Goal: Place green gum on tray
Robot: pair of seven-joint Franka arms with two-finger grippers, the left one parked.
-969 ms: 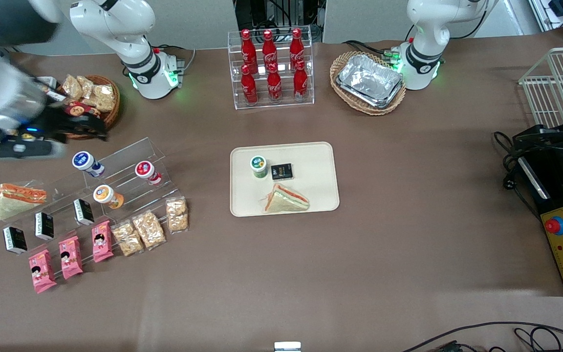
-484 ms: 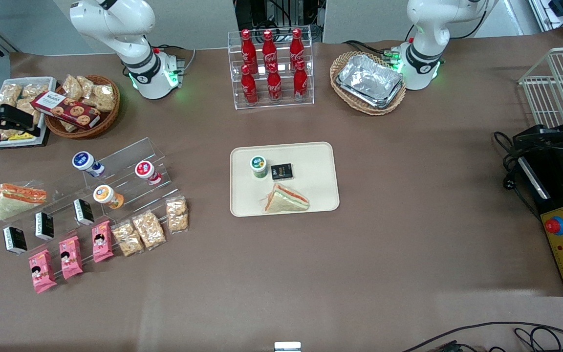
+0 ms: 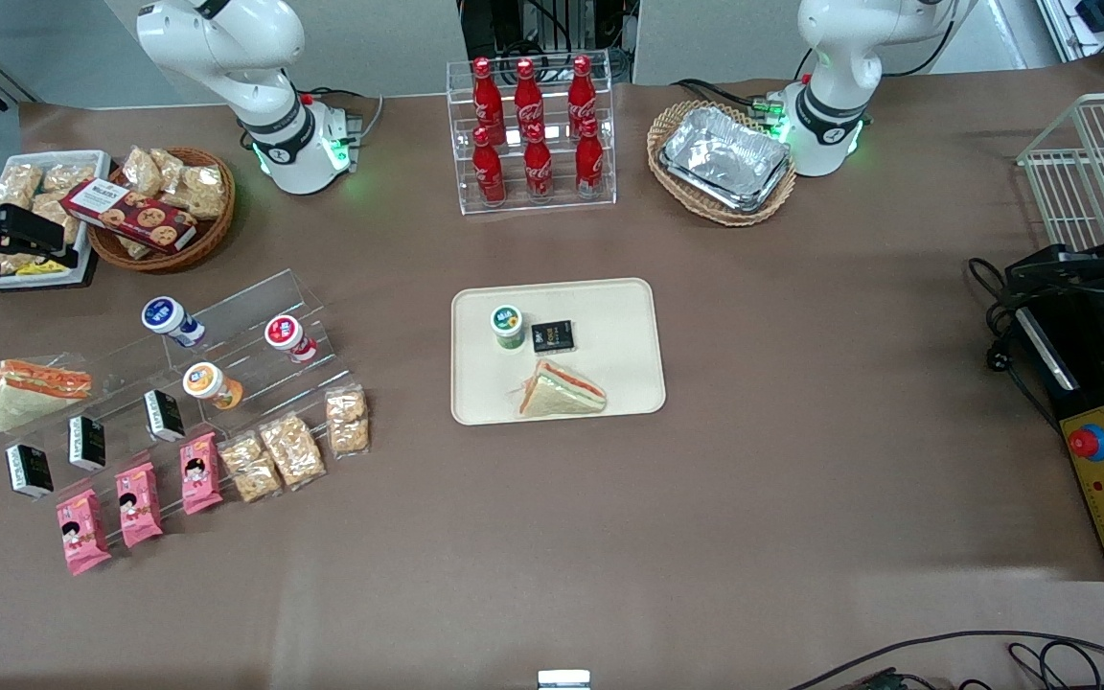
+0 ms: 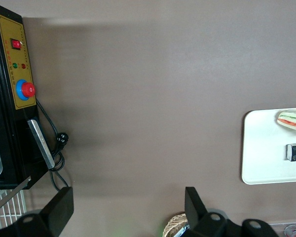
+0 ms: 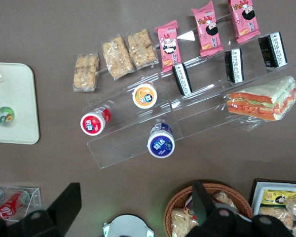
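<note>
One green gum [image 3: 507, 326] upright on tray [image 3: 624, 326] | claw [image 5: 133, 207] spread, empty, well apart

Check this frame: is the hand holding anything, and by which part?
Nothing is held. The hand is open and empty above the working arm's end of the table; the green gum stands on the tray.

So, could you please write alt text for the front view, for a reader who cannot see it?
The green gum stands upright on the cream tray, beside a small black packet and a wrapped sandwich. The gripper hangs at the working arm's end of the table, above a snack box.
</note>
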